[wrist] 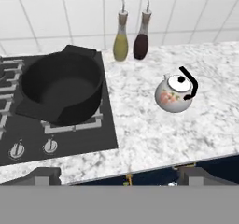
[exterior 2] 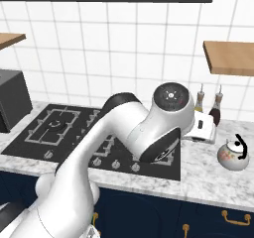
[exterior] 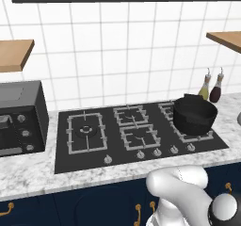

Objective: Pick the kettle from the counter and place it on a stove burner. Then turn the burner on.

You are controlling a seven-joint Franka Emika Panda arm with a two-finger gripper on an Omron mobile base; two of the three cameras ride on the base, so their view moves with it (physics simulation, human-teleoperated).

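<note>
My gripper point(wrist: 119, 175) sits at the bottom of the hand view, over the front edge of the light grey-white speckled marble-look countertop point(wrist: 154, 129); only the two dark finger tips point(wrist: 44, 175) show, set wide apart with nothing between them, so jaws spread. Small round white kettle with the faint reddish floral pattern, thin black arched handle and knobbed lid point(wrist: 174, 95) stands upright on that countertop, ahead of my jaws and off to the right, well apart from them, not touched. In the right base view the same kettle point(exterior 2: 233, 155) is on the right stretch of counter, past the right edge of the black glass cooktop point(exterior 2: 163, 167), nearer the counter's front edge than the wall. Big black round pot with side handles point(wrist: 60, 87) stands on the cooktop's right-hand grate, near the kettle but apart from it; its inside is dark and I see nothing in it. Two slim bottles stand against the tiled wall at the counter's back edge: one with yellow-green fill point(wrist: 121, 41), one dark red point(wrist: 141, 40), just beside each other. The wide square grey metal grate with round ringed cap point(exterior: 85, 132) is at the cooktop's left end, bare. Row of small round knobs point(exterior: 149, 153) runs along the cooktop's front edge.
</note>
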